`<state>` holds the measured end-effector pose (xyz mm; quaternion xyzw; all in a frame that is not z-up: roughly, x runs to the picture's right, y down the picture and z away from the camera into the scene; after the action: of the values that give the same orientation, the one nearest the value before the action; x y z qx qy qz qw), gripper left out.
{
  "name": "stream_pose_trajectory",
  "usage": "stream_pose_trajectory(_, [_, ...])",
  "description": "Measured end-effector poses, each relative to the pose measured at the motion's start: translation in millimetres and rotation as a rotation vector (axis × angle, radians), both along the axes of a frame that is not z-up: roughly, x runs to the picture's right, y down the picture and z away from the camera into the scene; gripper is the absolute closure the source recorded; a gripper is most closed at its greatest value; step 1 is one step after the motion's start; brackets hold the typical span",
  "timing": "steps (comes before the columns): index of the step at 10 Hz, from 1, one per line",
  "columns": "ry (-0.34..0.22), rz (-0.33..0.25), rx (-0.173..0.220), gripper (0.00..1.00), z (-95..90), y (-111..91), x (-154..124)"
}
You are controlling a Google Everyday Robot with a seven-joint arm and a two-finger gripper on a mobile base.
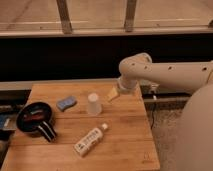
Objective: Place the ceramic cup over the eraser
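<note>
The ceramic cup (93, 104), small, white and tapered, stands with its narrower end up in the middle of the wooden table (125, 145). The eraser (66, 103), a blue-grey block, lies a little to the cup's left, apart from it. My gripper (112, 94) hangs at the end of the white arm (165, 72), just right of the cup and slightly behind it, well above the table. It does not touch the cup.
A white labelled bottle (90, 140) lies on its side in front of the cup. A black pan (34, 119) with a striped handle sits at the table's left edge. A dark wall and a railing run behind the table.
</note>
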<state>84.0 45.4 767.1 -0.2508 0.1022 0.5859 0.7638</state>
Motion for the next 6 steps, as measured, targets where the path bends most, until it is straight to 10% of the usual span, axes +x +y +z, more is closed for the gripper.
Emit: stream_pose_trajectory(6, [-0.015, -0.044, 0.000, 0.20, 7.8, -5.9, -14.1])
